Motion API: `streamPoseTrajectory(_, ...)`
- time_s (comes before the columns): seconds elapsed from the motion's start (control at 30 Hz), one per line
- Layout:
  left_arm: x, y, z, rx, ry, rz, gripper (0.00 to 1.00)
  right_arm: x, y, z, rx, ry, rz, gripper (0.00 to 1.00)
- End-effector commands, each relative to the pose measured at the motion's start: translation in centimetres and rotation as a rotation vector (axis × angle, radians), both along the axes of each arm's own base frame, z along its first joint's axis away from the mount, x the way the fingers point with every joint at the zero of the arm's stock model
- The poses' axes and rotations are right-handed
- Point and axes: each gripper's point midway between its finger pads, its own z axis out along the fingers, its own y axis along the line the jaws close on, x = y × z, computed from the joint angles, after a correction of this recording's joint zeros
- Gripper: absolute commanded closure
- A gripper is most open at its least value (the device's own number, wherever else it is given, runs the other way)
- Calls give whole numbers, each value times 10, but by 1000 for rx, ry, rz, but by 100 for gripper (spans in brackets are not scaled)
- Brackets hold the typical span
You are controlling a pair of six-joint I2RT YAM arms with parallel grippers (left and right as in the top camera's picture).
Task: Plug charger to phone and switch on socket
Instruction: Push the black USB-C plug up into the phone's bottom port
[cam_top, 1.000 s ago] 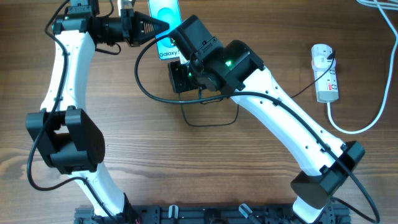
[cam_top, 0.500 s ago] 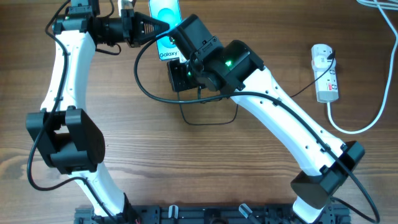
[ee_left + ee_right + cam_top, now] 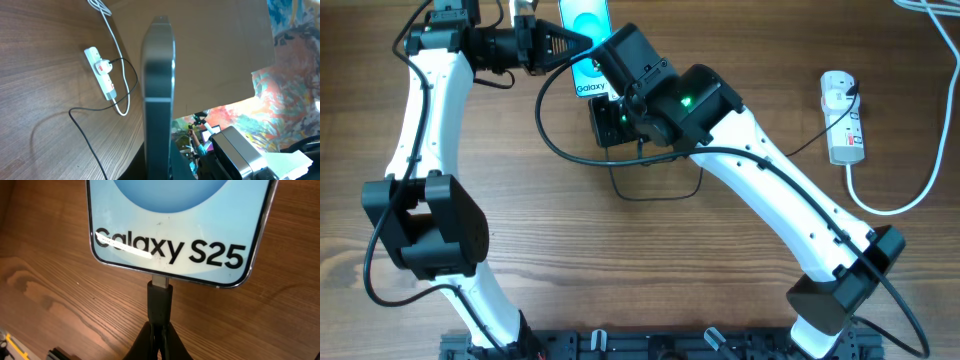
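Note:
The phone (image 3: 584, 20) is held in the air at the table's far edge, turquoise screen up, "Galaxy S25" text at its near end (image 3: 175, 225). My left gripper (image 3: 582, 42) is shut on the phone's side; the phone's edge (image 3: 159, 90) fills the left wrist view. My right gripper (image 3: 159, 330) is shut on the charger's black plug (image 3: 159, 300), whose metal tip touches the phone's bottom port. The charger's thin black cable (image 3: 655, 195) loops on the table under my right arm. The white socket (image 3: 842, 115) lies at the right, with a white plug in it; it also shows in the left wrist view (image 3: 100, 70).
A thick white cable (image 3: 920, 190) curves from the socket along the right edge. My right arm (image 3: 770, 190) crosses the middle of the table. A brown wall (image 3: 220, 50) stands behind the table.

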Motion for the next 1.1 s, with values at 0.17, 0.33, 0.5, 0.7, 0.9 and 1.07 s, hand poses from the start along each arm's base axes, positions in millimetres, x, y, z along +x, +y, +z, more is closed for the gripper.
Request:
streamPoseTrajectory(0.17, -12, -3, 27, -65, -68, -44, 96, 5, -1, -5, -21, -14, -3, 96)
streamPoseTrajectory(0.33, -12, -3, 27, -64, -71, -43, 96, 6, -1, -5, -25, -18, -7, 96)
streamPoseTrajectory(0.5, -7, -2, 17, -8, -64, -13, 96, 12, -8, -5, -30, -23, -20, 96)
streamPoseTrajectory(0.7, -7, -3, 17, -8, -63, -15, 96, 18, -8, -2, -19, -44, -9, 96)
streamPoseTrajectory(0.9, -13, -18, 16, -9, -57, -50, 96, 23, -3, 3, 1, -72, -5, 96)
streamPoseTrajectory(1.07, -14, -19, 16, -10, -57, -54, 96, 31, -10, 4, -32, -111, -34, 96)
